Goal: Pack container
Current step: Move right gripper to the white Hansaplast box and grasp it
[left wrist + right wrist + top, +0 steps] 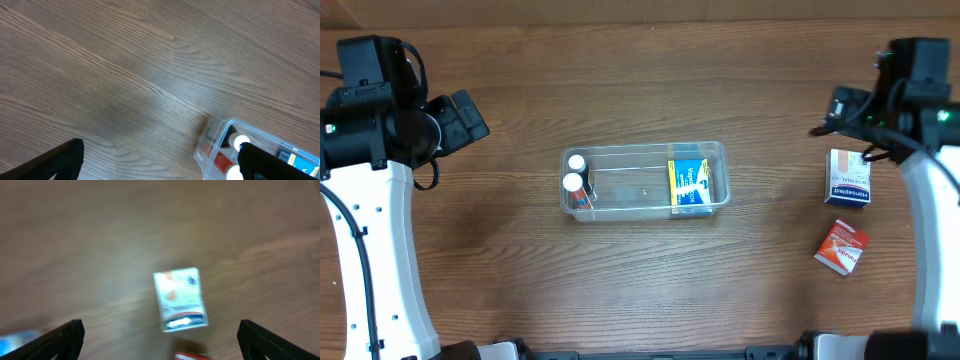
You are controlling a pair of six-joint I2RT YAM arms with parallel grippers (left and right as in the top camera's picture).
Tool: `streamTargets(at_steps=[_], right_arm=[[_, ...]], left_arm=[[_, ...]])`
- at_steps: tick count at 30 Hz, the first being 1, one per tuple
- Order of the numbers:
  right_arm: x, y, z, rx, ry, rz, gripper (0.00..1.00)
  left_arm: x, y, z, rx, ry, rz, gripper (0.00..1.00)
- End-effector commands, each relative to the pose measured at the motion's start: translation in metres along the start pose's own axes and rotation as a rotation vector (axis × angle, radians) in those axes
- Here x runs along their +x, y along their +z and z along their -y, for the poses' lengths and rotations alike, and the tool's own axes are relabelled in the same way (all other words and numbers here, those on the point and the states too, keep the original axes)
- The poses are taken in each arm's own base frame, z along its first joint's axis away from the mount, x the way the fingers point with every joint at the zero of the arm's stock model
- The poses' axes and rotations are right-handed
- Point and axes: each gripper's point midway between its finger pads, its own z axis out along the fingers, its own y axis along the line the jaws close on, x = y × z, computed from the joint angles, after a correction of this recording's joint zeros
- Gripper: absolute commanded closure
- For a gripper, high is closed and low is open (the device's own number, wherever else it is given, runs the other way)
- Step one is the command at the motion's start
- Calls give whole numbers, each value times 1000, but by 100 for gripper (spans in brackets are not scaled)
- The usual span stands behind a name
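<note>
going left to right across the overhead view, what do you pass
left gripper → two white-capped bottles at the container's left end → blue and yellow box at its right end → red box and white box, stacked in line → right gripper above them

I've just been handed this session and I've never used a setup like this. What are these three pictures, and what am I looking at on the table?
The wide picture looks straight down from above a wooden table. Two white robot arms stand at its sides, each ending in a black two-finger gripper. The other two pictures come from cameras on the wrists; the dark shapes in their bottom corners are each gripper's own fingers.

In the middle is the clear container, holding a blue and yellow box and two small white-capped bottles. On the right lie a white box and a red box, both outside the container.

The left gripper and the right gripper are open and hold nothing. The right wrist view is blurred and shows the white box below it.
</note>
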Motion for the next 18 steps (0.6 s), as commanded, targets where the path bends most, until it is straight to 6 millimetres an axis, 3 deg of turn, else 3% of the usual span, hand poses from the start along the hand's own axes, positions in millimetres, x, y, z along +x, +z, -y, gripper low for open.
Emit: streamTargets(at_steps=[1,10,18], right_arm=[[18,42,5,-98,-122,-147,0],[51,117,26,-78,-81,-365,0],[71,150,26,-80,-90,-463,0]], left_arm=[[3,5,-4,-18,16,-16,0],[3,5,-4,-18,16,-17,0],[3,5,-4,-18,16,-16,0]])
